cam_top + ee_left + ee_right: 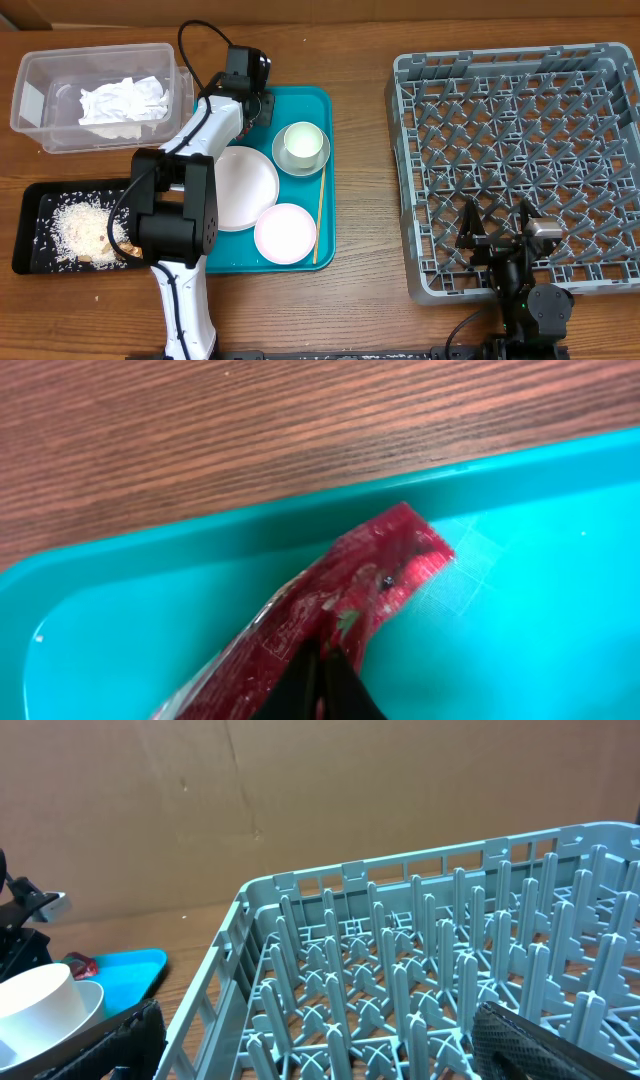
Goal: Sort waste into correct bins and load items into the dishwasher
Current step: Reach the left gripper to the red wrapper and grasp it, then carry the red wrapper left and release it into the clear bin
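Note:
In the left wrist view my left gripper [322, 668] is shut on a small red wrapper [385, 575], which lies at the far left corner of the teal serving tray [520, 560]. From overhead the left gripper [260, 106] hides the wrapper. A large white plate [240, 187], a smaller pinkish plate [285, 233] and a white cup [302, 141] standing in a grey-white bowl [318, 160] sit on that tray. My right gripper [497, 240] hangs open over the near edge of the grey dish rack [520, 120], with nothing between its fingers [130, 1040].
A clear tub [100, 50] at the back left holds crumpled white napkins [122, 100]. The black tray [25, 235] at the front left holds rice crumbs [85, 230]. One wooden chopstick [320, 215] lies along the teal tray's right side.

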{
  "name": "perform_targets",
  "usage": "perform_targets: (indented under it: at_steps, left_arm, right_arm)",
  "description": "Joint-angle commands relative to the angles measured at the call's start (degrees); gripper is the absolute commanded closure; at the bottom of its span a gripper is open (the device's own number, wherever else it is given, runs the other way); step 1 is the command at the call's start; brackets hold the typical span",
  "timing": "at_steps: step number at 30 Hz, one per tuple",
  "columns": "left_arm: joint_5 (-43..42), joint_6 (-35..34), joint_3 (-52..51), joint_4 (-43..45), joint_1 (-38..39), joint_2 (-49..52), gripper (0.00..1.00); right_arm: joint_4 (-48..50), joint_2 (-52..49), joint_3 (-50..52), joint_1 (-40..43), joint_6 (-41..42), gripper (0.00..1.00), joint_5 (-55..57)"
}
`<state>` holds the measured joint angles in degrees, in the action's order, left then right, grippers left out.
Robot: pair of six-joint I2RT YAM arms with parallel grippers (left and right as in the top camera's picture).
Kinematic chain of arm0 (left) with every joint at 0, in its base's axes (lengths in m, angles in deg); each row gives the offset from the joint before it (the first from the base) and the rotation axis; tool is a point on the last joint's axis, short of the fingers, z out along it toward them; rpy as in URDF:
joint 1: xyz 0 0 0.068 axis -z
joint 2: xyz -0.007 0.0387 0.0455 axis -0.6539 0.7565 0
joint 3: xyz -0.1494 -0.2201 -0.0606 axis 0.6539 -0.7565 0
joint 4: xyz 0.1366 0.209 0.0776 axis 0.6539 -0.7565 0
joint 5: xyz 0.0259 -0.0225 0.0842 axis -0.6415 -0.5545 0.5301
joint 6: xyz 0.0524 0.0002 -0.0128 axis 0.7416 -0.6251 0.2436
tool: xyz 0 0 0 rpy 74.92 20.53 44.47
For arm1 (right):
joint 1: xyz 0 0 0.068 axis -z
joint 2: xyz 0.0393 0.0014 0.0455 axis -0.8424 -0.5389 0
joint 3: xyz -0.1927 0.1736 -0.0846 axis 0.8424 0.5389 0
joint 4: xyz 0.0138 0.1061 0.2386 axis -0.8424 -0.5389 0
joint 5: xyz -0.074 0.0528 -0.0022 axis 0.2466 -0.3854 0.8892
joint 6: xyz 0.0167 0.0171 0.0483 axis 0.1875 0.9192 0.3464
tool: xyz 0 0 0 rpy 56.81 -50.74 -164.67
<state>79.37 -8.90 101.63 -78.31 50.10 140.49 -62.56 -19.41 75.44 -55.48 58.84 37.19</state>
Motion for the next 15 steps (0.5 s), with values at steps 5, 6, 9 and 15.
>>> perform_targets:
  at_steps: [5,6,9,15]
  left_arm:
    - [-0.11,-7.41,5.18,-1.86,-0.13,-5.97,0.96]
    - [-0.11,-7.41,5.53,-1.84,-0.13,-6.95,0.96]
    - [-0.11,-7.39,5.79,-1.68,-0.13,-9.84,0.96]
    - [2.25,-8.39,5.79,-0.9,-0.35,-16.48,0.96]
  right_arm:
    - [0.35,0.5,0.59,0.35,-0.33,0.0,0.57]
    - [0.35,0.5,0.59,0.35,-0.33,0.0,0.57]
    - [0.35,0.5,0.59,0.35,-0.33,0.0,0.57]
    - [0.35,0.5,0.59,0.35,-0.33,0.0,0.57]
